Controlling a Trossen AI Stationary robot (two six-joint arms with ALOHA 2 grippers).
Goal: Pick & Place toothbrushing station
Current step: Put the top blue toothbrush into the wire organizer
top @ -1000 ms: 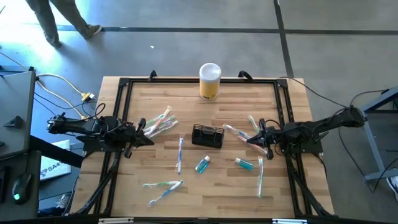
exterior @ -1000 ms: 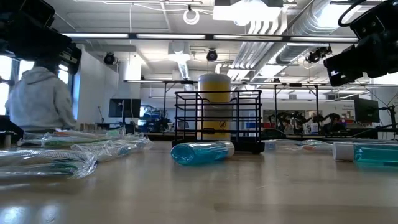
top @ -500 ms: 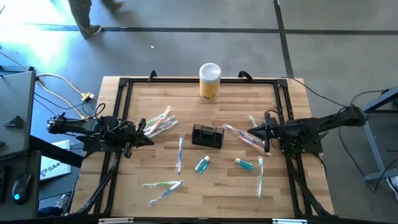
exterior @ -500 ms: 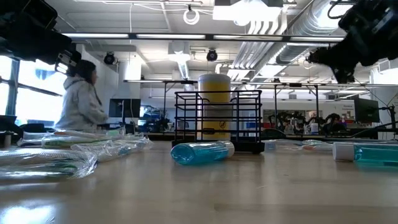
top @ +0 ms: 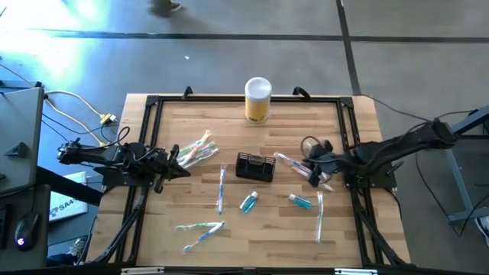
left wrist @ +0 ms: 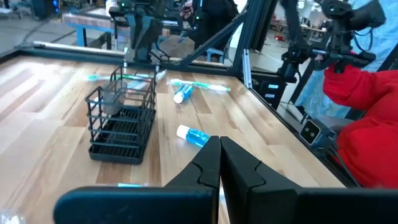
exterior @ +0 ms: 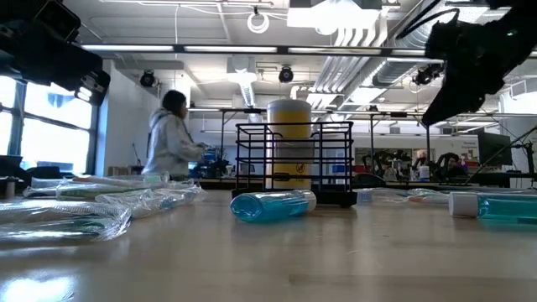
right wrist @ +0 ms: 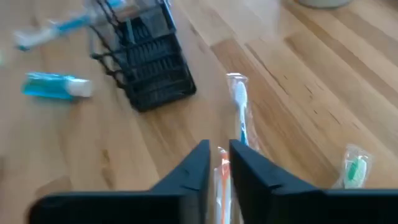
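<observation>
Claw work first: the right claw (top: 312,169) hangs low over the desk (top: 183,122), above a wrapped toothbrush (right wrist: 239,112) that lies just right of the black wire caddy (top: 254,166). Its two fingers are a little apart, with a thin gap between them, and nothing is in that gap. The toothbrush is under it, not in it.

The left claw (left wrist: 220,163) waits at the left side of the desk, near a bunch of wrapped toothbrushes (top: 195,148). Its fingers are pressed tight together and hold nothing.

The caddy stands upright near the middle of the desk. It looks empty. A yellow tub with a white lid (top: 257,99) stands behind it at the far edge. A small blue tube (top: 248,202) lies just in front of the caddy, and another blue tube (top: 300,201) lies more to the right. More toothbrushes lie around, one (top: 221,188) left of the caddy and one (top: 319,215) near the right side.

I think the step now is to pick up the toothbrush by the caddy. To do it well, the right claw should open wider, come straight down over the middle of the brush handle, and then close softly. The wrapper looks slippery, so a slow squeeze is best. It should stay clear of the caddy so it does not push it.
</observation>
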